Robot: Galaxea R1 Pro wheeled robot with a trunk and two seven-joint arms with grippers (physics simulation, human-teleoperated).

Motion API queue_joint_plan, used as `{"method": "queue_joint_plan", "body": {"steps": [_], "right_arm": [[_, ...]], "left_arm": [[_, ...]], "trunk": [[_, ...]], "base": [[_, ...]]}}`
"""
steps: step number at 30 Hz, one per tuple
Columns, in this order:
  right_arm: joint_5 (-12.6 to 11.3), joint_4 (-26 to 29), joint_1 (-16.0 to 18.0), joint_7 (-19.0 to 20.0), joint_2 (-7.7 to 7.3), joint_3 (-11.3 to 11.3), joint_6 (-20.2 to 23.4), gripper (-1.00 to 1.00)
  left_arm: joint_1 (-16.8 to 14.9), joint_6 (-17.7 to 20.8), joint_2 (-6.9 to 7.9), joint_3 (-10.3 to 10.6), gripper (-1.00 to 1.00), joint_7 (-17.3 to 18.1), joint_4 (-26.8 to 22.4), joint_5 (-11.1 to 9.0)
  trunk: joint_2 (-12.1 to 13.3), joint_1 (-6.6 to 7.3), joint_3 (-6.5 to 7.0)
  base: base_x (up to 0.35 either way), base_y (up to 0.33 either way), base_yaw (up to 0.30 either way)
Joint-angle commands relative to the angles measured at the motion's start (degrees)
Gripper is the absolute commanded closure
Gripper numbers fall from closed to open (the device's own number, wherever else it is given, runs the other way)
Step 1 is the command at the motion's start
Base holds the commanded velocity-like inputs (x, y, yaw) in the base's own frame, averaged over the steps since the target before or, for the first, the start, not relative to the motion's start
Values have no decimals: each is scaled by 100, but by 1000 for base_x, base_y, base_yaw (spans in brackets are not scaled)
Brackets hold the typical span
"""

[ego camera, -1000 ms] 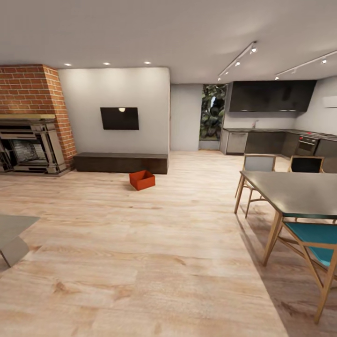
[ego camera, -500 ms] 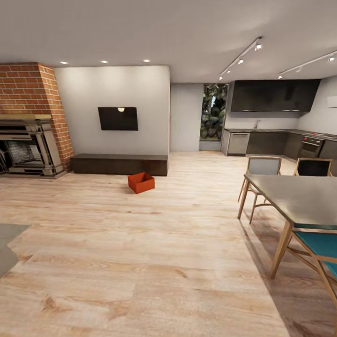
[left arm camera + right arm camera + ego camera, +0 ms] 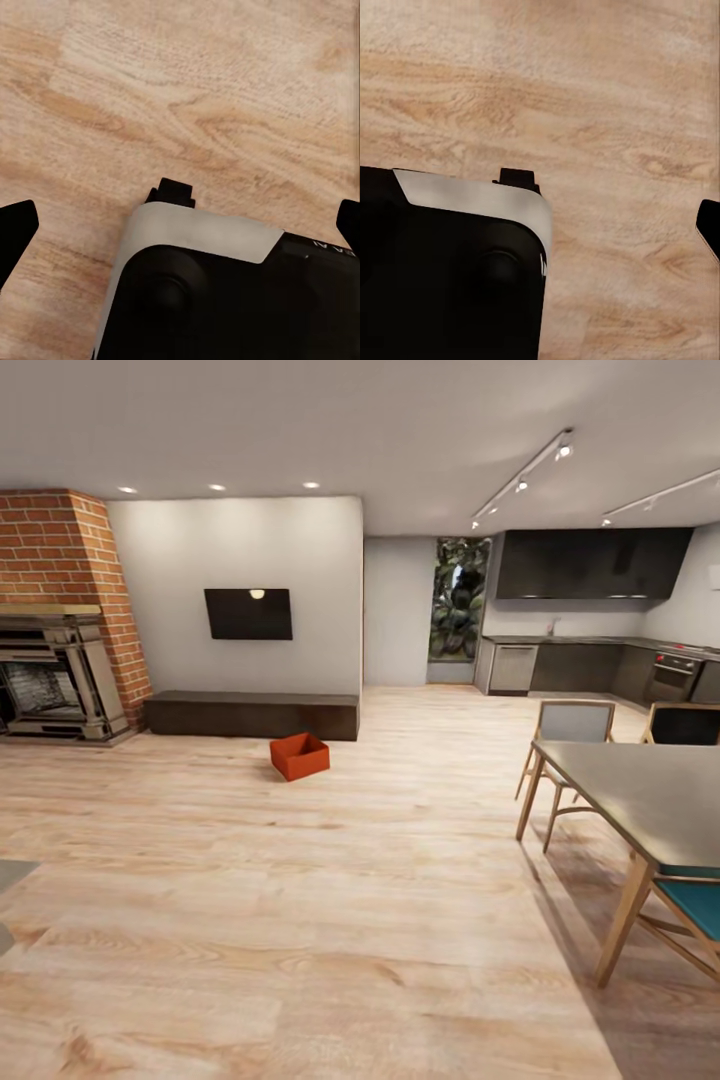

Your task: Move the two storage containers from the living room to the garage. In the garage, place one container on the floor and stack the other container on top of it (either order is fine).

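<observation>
One orange-red storage container [image 3: 299, 756] sits open-topped on the light wood plank floor [image 3: 330, 920] of the living room, just in front of the long dark low cabinet [image 3: 250, 714], well ahead of me. In the left wrist view my left gripper [image 3: 181, 225] hangs open above the planks, its dark fingertips [image 3: 15, 232] at the picture's two sides. The right gripper [image 3: 540, 225] is over the planks too, one fingertip [image 3: 709, 225] showing at the edge, spread wide. Neither gripper holds anything.
A brick fireplace [image 3: 55, 660] stands at the left and a black TV [image 3: 248, 613] hangs on the wall. A dining table [image 3: 650, 800] with chairs [image 3: 568, 730] lies at the right, a dark kitchen [image 3: 590, 660] behind. The robot's own body [image 3: 225, 300] shows below the wrists.
The whole head view has shifted as the camera moved forward: fireplace slides left, table slides right, and the grey object at lower left has nearly left the frame. The container has not moved.
</observation>
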State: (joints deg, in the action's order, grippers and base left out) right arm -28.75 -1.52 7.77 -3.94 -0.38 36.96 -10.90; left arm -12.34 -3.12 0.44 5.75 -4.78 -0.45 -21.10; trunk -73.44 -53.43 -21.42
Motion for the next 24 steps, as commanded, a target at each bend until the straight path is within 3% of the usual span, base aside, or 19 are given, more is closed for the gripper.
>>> {"method": "queue_joint_plan", "body": {"steps": [1,24], "right_arm": [[-43,-15,6,-2,3,48,-27,-100],[-43,-15,6,-2,3,48,-27,-100]], "left_arm": [[-3,-14,-1,49,-100,-14,1,-46],[-5,-14,4,49,-100,-14,1,-28]], "trunk": [[-3,-3,-6],[-3,-3,-6]], "base": [[321,0,0],[321,0,0]]}}
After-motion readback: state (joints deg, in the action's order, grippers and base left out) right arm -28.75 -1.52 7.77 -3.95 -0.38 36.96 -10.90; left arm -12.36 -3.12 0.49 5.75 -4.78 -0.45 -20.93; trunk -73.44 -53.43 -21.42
